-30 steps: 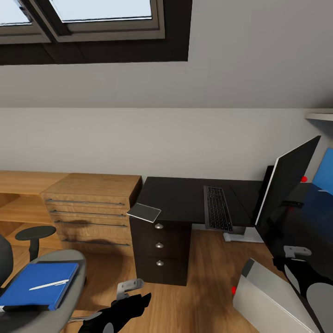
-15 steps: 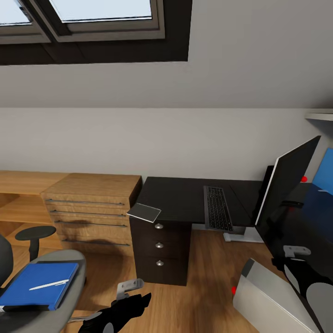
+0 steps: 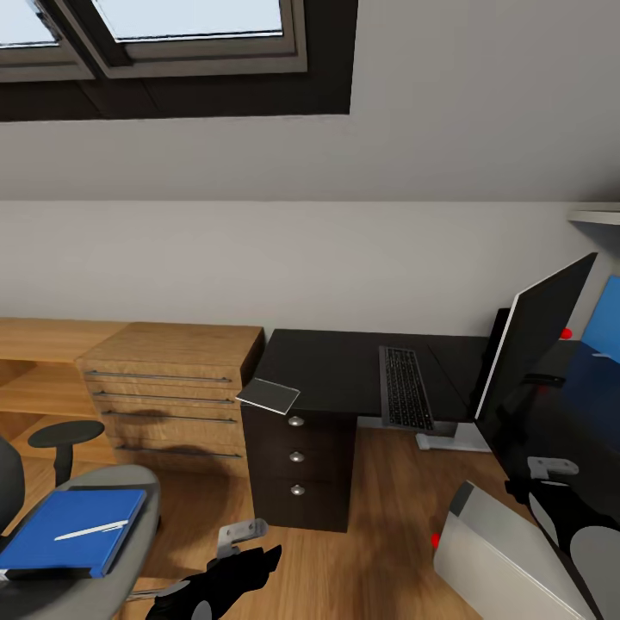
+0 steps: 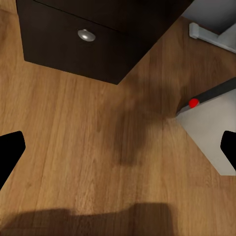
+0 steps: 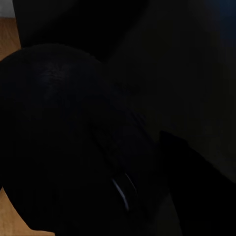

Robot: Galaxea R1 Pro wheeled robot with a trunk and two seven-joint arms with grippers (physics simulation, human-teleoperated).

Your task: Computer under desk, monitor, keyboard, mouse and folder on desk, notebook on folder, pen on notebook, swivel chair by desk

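Nothing has moved since earlier. Beside the desk (image 3: 344, 370), the left gripper (image 4: 118, 147) gapes wide, empty; the right gripper's (image 3: 551, 482) state can't be told.

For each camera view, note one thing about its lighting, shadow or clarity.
Head view: evenly lit and sharp, with a soft shadow across the wooden cabinet. Left wrist view: broad dark shadows on the floorboards. Right wrist view: almost wholly black, shapes barely distinguishable.
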